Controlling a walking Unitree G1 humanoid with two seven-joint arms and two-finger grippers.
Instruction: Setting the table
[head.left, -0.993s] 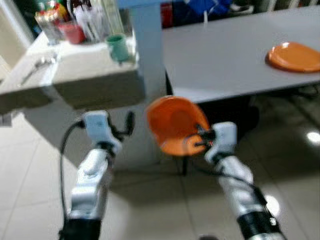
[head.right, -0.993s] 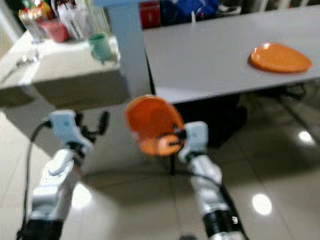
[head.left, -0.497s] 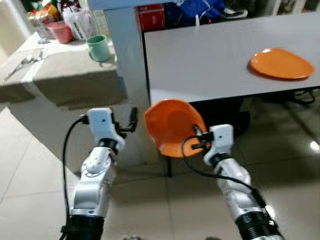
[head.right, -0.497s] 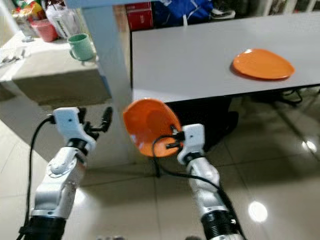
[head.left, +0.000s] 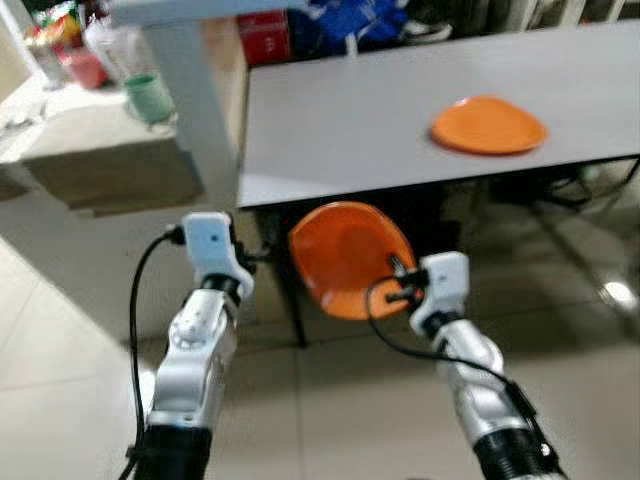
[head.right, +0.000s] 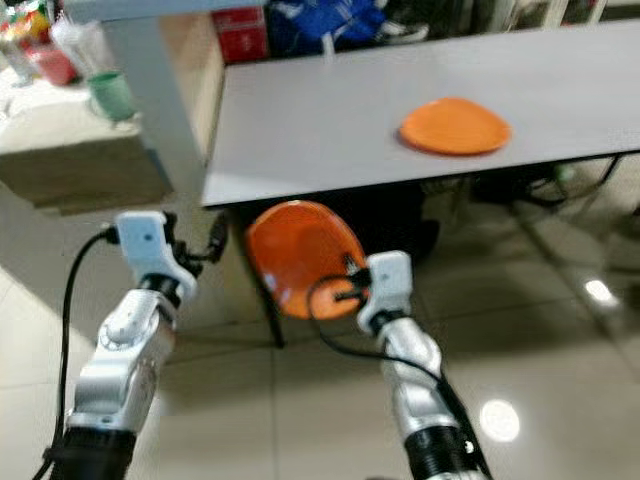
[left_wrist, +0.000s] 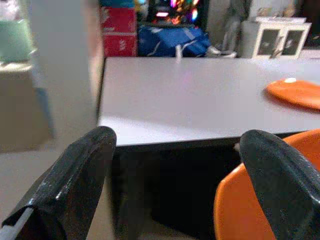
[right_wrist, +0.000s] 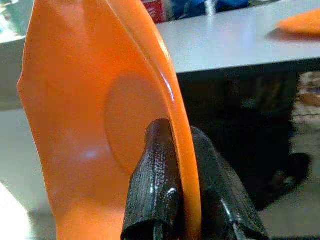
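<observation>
Below the near edge of the grey worktop (head.left: 400, 110), the right pincer (head.left: 396, 280) clamps the rim of a round orange plastic plate (head.left: 345, 258), held upright, so it must rise and go forward; the left pincer (left_wrist: 175, 175) gapes, holding nothing.

The surface (head.left: 350, 120) stood ahead, carrying a plate (head.left: 488, 124) toward its right. Near its front edge, the right pincer (head.left: 397, 281) gripped the rim of a second plate (head.left: 345, 258), tilted on edge. The left pincer (head.right: 214, 243) stood to the left. A mug (head.left: 148, 97) sat far left on a counter (head.left: 90, 150).
</observation>
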